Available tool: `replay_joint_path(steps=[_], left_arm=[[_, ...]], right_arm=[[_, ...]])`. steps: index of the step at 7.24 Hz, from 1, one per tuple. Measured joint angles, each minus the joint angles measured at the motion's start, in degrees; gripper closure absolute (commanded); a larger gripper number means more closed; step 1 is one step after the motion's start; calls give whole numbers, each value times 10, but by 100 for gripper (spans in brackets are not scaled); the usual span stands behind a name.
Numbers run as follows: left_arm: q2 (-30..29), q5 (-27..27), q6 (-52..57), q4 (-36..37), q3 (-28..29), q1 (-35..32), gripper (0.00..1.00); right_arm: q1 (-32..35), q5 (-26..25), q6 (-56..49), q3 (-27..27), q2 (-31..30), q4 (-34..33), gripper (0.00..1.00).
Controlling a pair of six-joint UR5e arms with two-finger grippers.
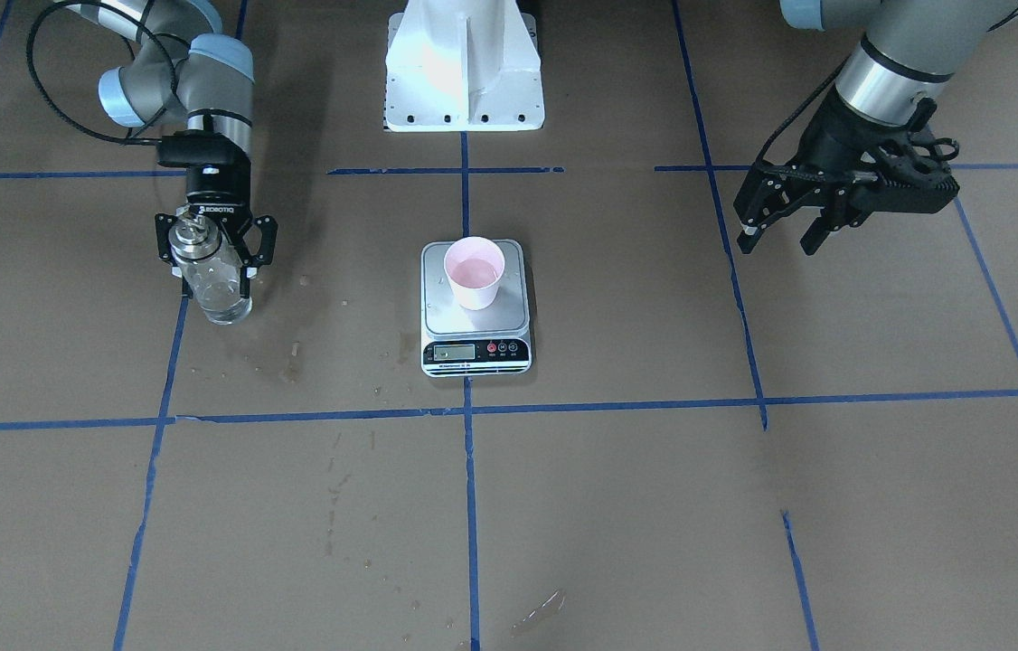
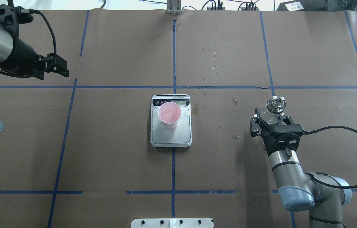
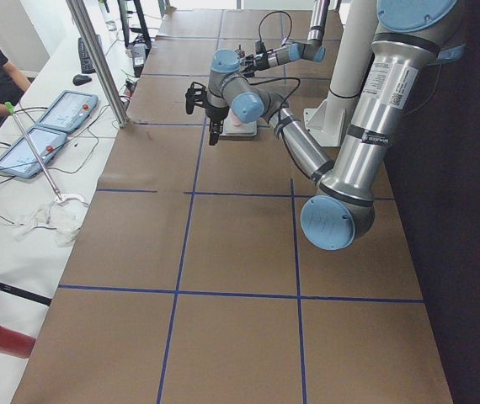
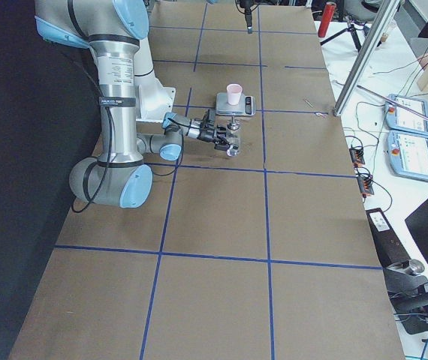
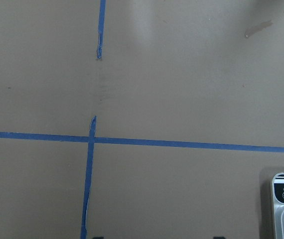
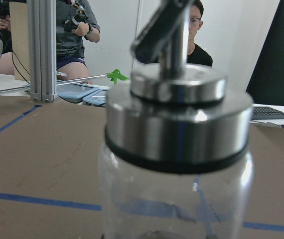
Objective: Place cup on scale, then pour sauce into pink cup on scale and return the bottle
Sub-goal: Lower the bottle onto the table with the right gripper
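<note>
Up close, the bottle (image 6: 177,134) stands inside my right gripper (image 1: 212,282), pinched by it; the cup (image 1: 474,271) on the scale (image 1: 438,309) lies to its right, front view centre.

Left gripper (image 1: 780,237) spread (right gripper (image 1: 213,267) clamped)

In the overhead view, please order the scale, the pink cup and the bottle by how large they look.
1. scale, clearly largest.
2. cup.
3. bottle, seemingly slightly smaller, but the right tool hides part of it, so this pair is unsure.
</note>
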Motion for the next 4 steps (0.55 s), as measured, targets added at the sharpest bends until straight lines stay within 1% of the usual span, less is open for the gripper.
replay_joint_path(steps=[2, 4], left_arm=[[0, 1, -1, 0, -1, 0, 20], [0, 1, -2, 0, -2, 0, 17]], right_arm=[[3, 9, 31, 6, -20, 2, 100], [4, 10, 55, 9, -34, 3, 100]])
